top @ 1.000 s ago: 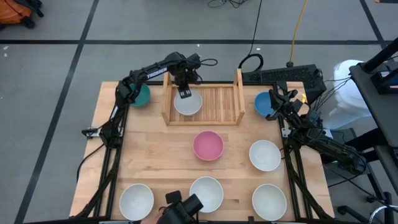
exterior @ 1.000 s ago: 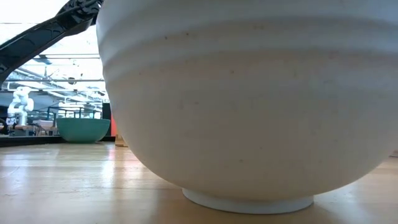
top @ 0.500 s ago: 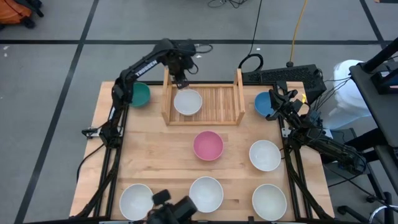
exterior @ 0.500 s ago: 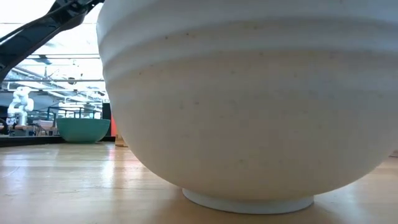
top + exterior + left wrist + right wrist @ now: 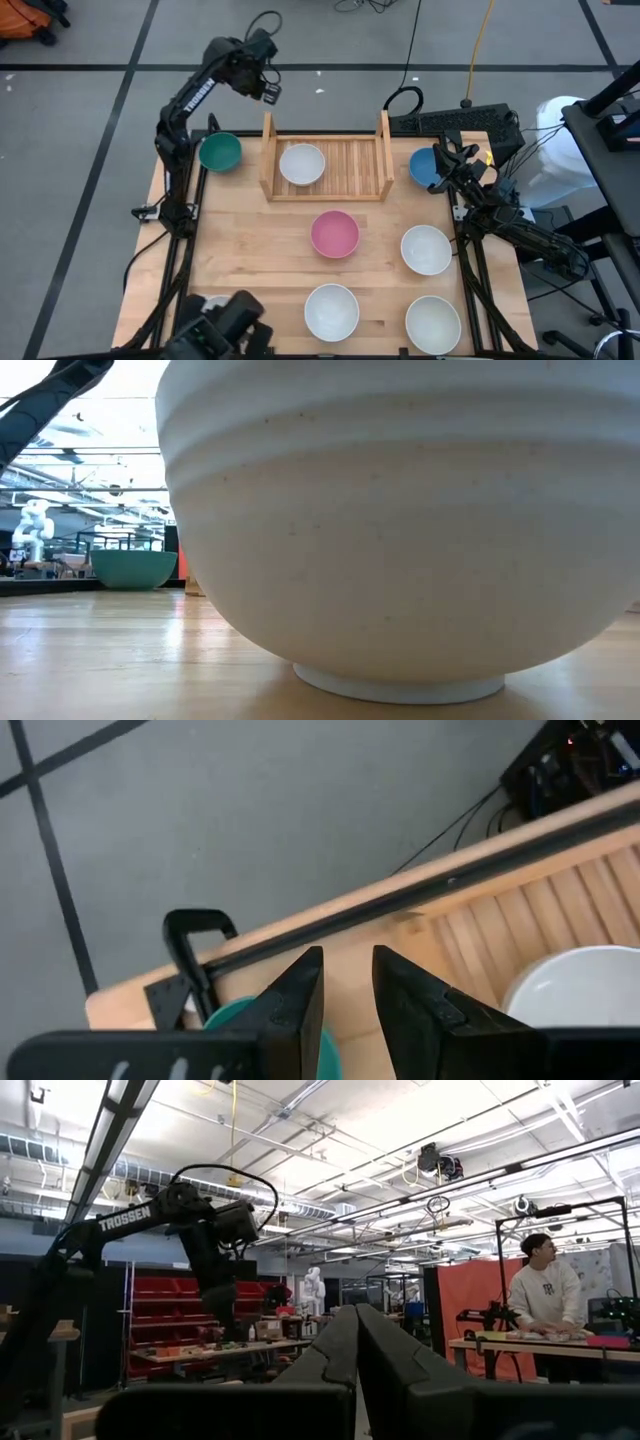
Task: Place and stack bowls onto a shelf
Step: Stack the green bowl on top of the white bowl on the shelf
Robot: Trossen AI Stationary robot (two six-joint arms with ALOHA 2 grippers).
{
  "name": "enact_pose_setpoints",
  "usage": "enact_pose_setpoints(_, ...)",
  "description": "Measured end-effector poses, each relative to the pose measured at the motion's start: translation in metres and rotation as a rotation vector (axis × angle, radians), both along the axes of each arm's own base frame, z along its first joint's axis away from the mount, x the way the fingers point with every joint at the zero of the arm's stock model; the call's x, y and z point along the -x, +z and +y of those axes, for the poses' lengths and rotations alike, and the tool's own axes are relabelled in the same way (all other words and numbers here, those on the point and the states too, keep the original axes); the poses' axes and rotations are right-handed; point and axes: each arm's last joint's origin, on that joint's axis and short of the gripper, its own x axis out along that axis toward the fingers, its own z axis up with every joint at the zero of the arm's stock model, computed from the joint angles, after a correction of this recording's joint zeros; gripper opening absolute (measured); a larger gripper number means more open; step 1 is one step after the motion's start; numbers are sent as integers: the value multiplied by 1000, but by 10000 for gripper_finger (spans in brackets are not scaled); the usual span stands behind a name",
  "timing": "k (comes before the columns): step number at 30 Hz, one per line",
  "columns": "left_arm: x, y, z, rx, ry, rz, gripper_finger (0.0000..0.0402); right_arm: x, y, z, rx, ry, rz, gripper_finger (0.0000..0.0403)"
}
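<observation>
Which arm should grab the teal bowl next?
Left. Its gripper is open and empty past the table's far edge, near the teal bowl. The right gripper is shut, parked by the blue bowl.

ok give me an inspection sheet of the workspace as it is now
surface: light wooden tabletop, clamp at its far left corner.
job's things: one white round bowl on the slatted wooden shelf. On the table: teal green bowl, blue bowl, pink bowl, three white bowls; a dark object at the near left edge may hide another.
clutter: nothing seen.
grippers: left claw open, empty, raised beyond the far edge. Right claw shut, empty, by the blue bowl.
cables: black and yellow leads on the floor behind.
surroundings: grey floor; a person at a bench far off.
</observation>
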Motion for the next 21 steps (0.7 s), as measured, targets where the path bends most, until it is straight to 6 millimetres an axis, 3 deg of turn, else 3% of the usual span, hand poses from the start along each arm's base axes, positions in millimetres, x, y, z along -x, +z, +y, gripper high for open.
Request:
enact_pose_setpoints(6,32,-6,4,42,162,-3,95,0,0,0,0,1,0,0)
enact_pose_setpoints(10,56,-25,-2,129,294,12,95,0,0,0,0,1,0,0)
enact_pose_setpoints(21,92,-64,-65,310,249,127,95,0,0,0,17,-11,15,0)
